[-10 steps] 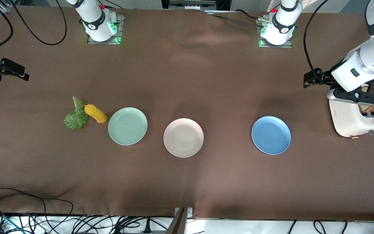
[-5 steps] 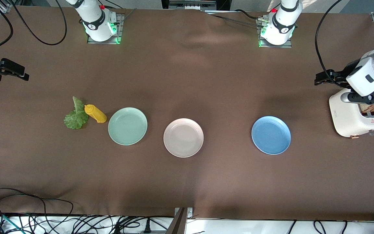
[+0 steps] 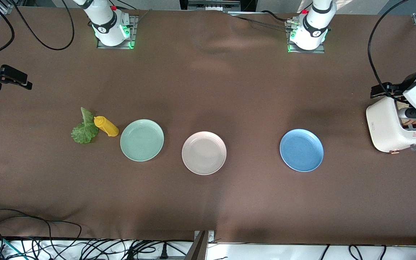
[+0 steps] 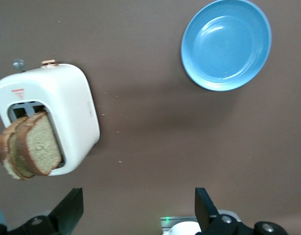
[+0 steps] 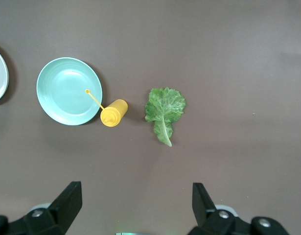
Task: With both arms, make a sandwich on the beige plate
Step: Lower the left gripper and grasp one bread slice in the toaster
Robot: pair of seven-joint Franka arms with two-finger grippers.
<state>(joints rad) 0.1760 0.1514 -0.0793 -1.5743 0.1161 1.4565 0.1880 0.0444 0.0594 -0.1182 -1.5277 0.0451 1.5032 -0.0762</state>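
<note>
We find the beige plate (image 3: pixel 204 153) bare in the middle of the worktop (image 3: pixel 229 90), between the mint green plate (image 3: pixel 142 140) and the blue plate (image 3: pixel 301 150); nothing of the sandwich is on it yet. The bread slices (image 4: pixel 29 146) stand up out of the white toaster (image 3: pixel 392 126) at the left arm's end, and the lettuce leaf (image 3: pixel 84 128) lies flat at the right arm's end, just beside the yellow squeeze bottle (image 3: pixel 106 126).

The left hand (image 4: pixel 139 215) hangs over the toaster, its fingers spread and holding nothing. The right hand (image 5: pixel 135 211) waits over the worktop above the leaf, likewise spread and empty.

We judge the bread light, fairly stiff but crumbly, so we would pinch one slice across its flat faces near the raised crust (a hard squeeze would dent it) and lift straight up out of the slot. The leaf looks thin, limp and easily torn; its thicker pale stem seems the safest place to take it.
</note>
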